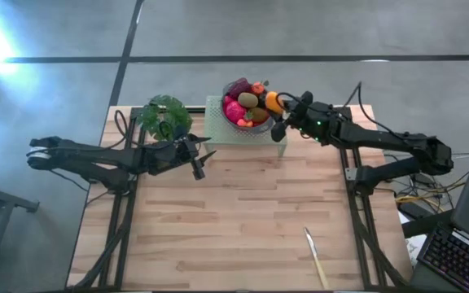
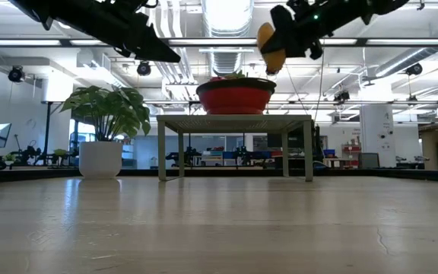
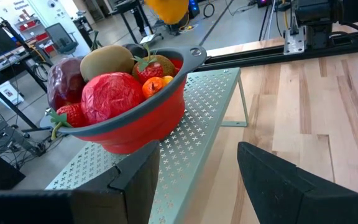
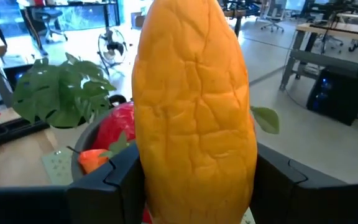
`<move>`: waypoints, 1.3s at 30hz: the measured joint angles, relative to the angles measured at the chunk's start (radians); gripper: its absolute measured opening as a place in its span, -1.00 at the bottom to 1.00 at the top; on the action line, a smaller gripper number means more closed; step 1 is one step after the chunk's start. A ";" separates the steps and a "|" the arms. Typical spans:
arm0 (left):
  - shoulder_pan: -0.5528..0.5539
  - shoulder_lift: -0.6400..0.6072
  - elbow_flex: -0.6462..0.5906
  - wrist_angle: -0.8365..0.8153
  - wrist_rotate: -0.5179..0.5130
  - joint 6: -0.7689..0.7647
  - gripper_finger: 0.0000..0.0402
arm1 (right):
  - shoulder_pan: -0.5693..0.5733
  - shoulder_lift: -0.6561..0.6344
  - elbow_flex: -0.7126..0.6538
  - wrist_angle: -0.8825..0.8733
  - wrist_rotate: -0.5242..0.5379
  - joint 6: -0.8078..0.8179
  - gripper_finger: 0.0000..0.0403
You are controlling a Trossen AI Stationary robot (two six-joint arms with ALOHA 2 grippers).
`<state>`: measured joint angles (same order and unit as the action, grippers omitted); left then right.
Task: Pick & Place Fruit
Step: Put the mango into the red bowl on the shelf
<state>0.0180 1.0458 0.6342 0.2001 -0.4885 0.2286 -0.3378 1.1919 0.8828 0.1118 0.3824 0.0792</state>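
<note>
A red bowl (image 1: 236, 120) heaped with mixed fruit (image 3: 110, 93) stands on a pale green perforated stand (image 1: 218, 126) at the table's far middle. My right gripper (image 1: 286, 112) is raised beside the bowl's right rim and shut on an orange oval fruit (image 1: 274, 102). In the low view this orange oval (image 2: 270, 42) hangs higher than the bowl (image 2: 234, 97). My left gripper (image 1: 199, 160) hovers open over the table, left of the stand and nearer. In its wrist view the left gripper (image 3: 197, 180) points past the bowl. My right gripper pinches the orange oval fruit at its lower half (image 4: 194, 162) between the two fingers (image 4: 107, 180), one on each long side. The arm comes from the table's right. The fruit is lifted clear and stands out beyond the fingertips, next to the bowl's right rim.
A leafy potted plant (image 1: 165, 115) stands left of the stand at the far edge. A slim pale utensil (image 1: 316, 257) lies near the table's near right corner. The wooden top (image 1: 243, 220) in front of the stand is bare. A keyboard (image 1: 454, 256) sits off the right edge.
</note>
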 joint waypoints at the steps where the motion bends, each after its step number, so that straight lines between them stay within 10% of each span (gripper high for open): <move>1: 0.000 0.000 0.000 0.000 0.000 0.000 0.11 | 0.000 0.014 0.010 0.001 -0.001 -0.007 0.01; 39: 0.000 0.000 0.000 0.000 0.000 0.000 0.11 | -0.040 0.178 0.062 0.031 0.013 -0.079 0.01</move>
<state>0.0181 1.0458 0.6342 0.2001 -0.4885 0.2283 -0.3782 1.3698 0.9451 0.1425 0.3958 -0.0002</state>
